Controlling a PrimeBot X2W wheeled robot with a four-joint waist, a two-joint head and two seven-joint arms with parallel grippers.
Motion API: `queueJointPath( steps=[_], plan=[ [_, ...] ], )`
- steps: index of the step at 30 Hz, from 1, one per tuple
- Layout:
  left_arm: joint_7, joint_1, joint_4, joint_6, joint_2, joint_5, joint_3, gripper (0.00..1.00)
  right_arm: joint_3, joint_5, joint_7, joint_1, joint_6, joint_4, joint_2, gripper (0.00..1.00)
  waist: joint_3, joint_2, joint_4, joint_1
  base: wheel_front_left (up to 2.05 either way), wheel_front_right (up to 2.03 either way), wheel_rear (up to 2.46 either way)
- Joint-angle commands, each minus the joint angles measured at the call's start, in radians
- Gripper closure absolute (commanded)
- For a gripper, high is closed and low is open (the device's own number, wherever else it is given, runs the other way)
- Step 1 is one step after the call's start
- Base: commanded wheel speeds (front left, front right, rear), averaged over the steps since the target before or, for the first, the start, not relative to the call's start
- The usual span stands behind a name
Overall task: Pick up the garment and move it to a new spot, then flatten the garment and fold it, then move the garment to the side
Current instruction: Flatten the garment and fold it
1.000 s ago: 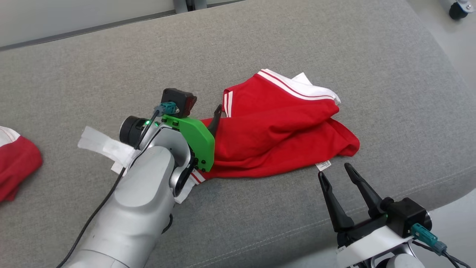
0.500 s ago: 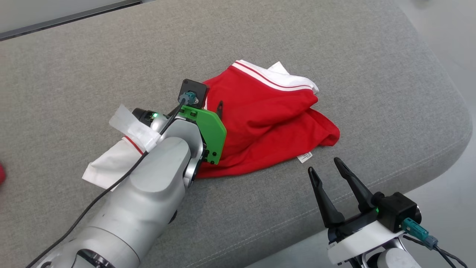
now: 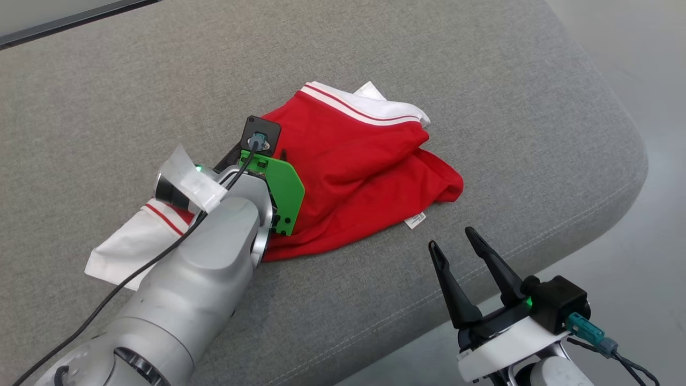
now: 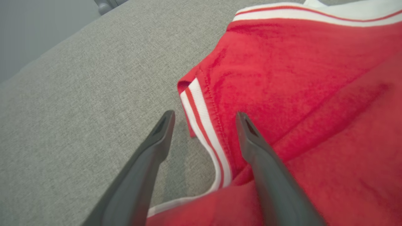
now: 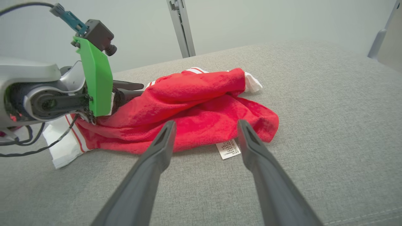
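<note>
1 red garment (image 3: 353,161) with white striped trim lies crumpled on the grey cushion (image 3: 482,80). My left end effector (image 4: 204,117) is spread apart, its fingers on either side of a striped cuff (image 4: 205,128). My right end effector (image 3: 450,238), also spread apart, hovers near the white label (image 3: 415,220).

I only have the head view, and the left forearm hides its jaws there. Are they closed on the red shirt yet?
Observer: No. In the left wrist view the left gripper has its jaws open, astride the striped cuff of the red shirt.
Operator: Are both sides over cloth?
Observer: No. One finger is over red cloth, the other over bare grey cushion.
</note>
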Motion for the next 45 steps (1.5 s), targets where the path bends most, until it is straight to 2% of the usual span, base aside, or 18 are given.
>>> queueJointPath(
  steps=[1,2,4,5,6,14,22,28,35,39,40,41,42,45],
  plan=[
    [0.007,-0.012,0.011,0.001,0.005,-0.009,-0.003,0.0,0.004,0.009,-0.004,-0.015,-0.001,0.001,0.003,0.0,0.003,0.0,-0.008,0.0,0.0,0.0,0.0],
    [0.011,-0.01,0.017,-0.003,0.005,-0.016,-0.008,0.0,0.005,0.01,-0.004,-0.017,-0.001,-0.002,0.005,0.0,0.004,0.0,-0.011,0.0,0.0,0.0,0.0],
    [0.024,-0.012,0.024,-0.012,0.005,-0.03,-0.02,0.58,0.003,0.015,-0.004,-0.019,-0.001,-0.004,0.004,0.0,0.006,0.0,-0.013,0.0,0.0,0.0,0.0],
    [0.024,-0.015,0.025,-0.014,0.005,-0.035,-0.025,0.94,-0.001,0.016,-0.004,-0.019,-0.001,-0.004,0.004,0.0,0.007,0.0,-0.014,0.0,0.0,0.0,0.0],
    [0.022,-0.016,0.027,-0.016,0.005,-0.039,-0.029,1.0,-0.004,0.016,-0.004,-0.018,-0.001,-0.005,0.003,0.0,0.007,0.0,-0.014,0.0,0.0,0.0,0.0],
    [-0.072,-0.061,0.036,-0.017,0.006,-0.098,-0.004,1.0,-0.017,0.008,-0.004,-0.011,-0.001,-0.006,0.007,0.0,0.002,0.0,0.01,0.0,0.0,0.0,0.0],
    [-0.193,-0.148,0.076,-0.01,0.013,-0.166,0.075,1.0,-0.027,0.003,-0.004,0.0,-0.001,-0.003,0.002,0.0,-0.027,0.0,0.066,0.0,0.0,0.0,0.0],
    [-0.279,-0.207,0.124,-0.019,0.097,-0.198,0.142,1.0,-0.025,-0.001,-0.004,0.007,-0.001,-0.004,0.001,0.0,-0.037,0.0,0.095,0.0,0.0,0.0,0.0],
    [-0.311,-0.235,0.147,-0.039,0.203,-0.218,0.194,1.0,-0.029,-0.001,-0.004,-0.001,-0.001,-0.011,0.0,0.0,-0.023,0.0,0.103,0.0,0.0,0.0,0.0],
    [-0.318,-0.274,0.104,-0.018,0.277,-0.191,0.232,1.0,-0.026,-0.003,-0.004,-0.011,-0.001,-0.013,0.008,0.0,-0.004,0.0,0.101,0.0,0.0,0.0,0.0],
    [-0.316,-0.245,0.063,-0.016,0.3,-0.18,0.263,0.93,-0.023,-0.003,-0.004,-0.014,-0.001,-0.012,0.012,0.0,0.004,0.0,0.1,0.0,0.0,0.0,0.0],
    [-0.313,-0.211,0.067,-0.033,0.298,-0.189,0.271,0.5,-0.021,-0.003,-0.004,-0.015,-0.001,-0.009,0.013,0.0,0.005,0.0,0.099,0.0,0.0,0.0,0.0],
    [-0.313,-0.201,0.07,-0.041,0.3,-0.191,0.28,0.0,-0.019,-0.002,-0.004,-0.015,-0.001,-0.006,0.015,0.0,0.005,0.0,0.098,0.0,0.0,0.0,0.0],
    [-0.314,-0.205,0.071,-0.062,0.312,-0.194,0.303,0.0,-0.014,-0.002,-0.004,-0.017,-0.001,-0.002,0.021,0.0,0.007,0.0,0.096,0.0,0.0,0.0,0.0]
  ],
)
